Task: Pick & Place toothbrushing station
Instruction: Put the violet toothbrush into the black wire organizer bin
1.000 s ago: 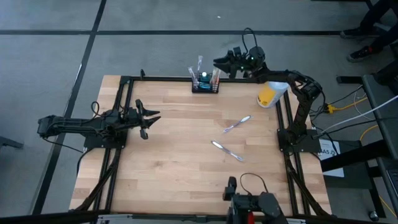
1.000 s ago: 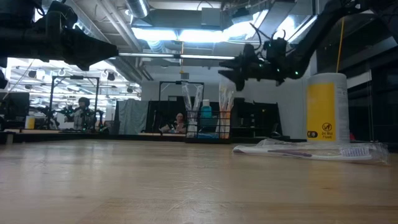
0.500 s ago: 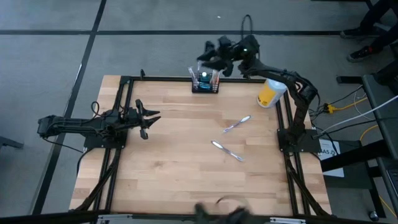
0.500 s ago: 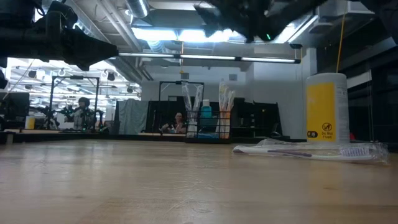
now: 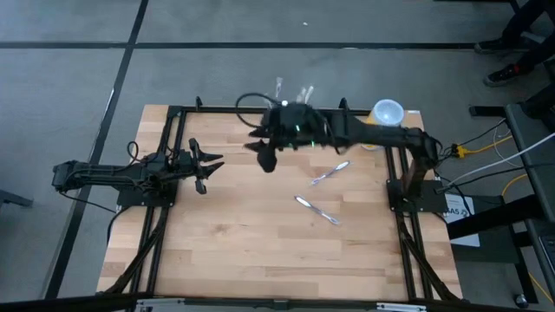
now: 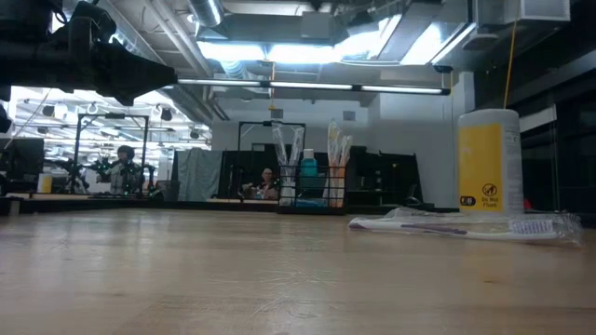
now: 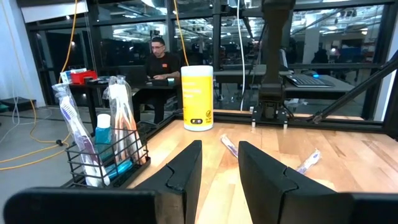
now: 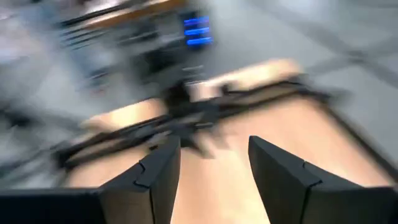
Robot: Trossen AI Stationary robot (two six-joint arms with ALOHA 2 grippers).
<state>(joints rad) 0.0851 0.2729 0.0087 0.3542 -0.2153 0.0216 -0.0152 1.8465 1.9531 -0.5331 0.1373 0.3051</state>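
Note:
The toothbrushing station (image 6: 310, 189) is a small black wire rack holding toothbrushes and a blue tube. It stands on its base at the table's far edge and also shows in the left wrist view (image 7: 102, 158). In the high view my right arm covers it, and only the brush tops (image 5: 279, 87) stick out. My right gripper (image 5: 264, 153) is open and empty in the air, just on the near-left side of the station; its wrist view (image 8: 213, 174) is blurred. My left gripper (image 5: 208, 165) is open and empty at the table's left.
A yellow canister with a white lid (image 6: 488, 172) stands at the far right corner (image 5: 388, 113). Two wrapped toothbrushes (image 5: 331, 172) (image 5: 316, 211) lie right of the table's middle. The near half of the table is bare wood. People sit in the room beyond (image 7: 163, 59).
My right gripper has swung from beyond the table's far edge, near the yellow canister, toward the table's left and near side, passing over the station. It has risen out of the low view. The station and the canister stand as before.

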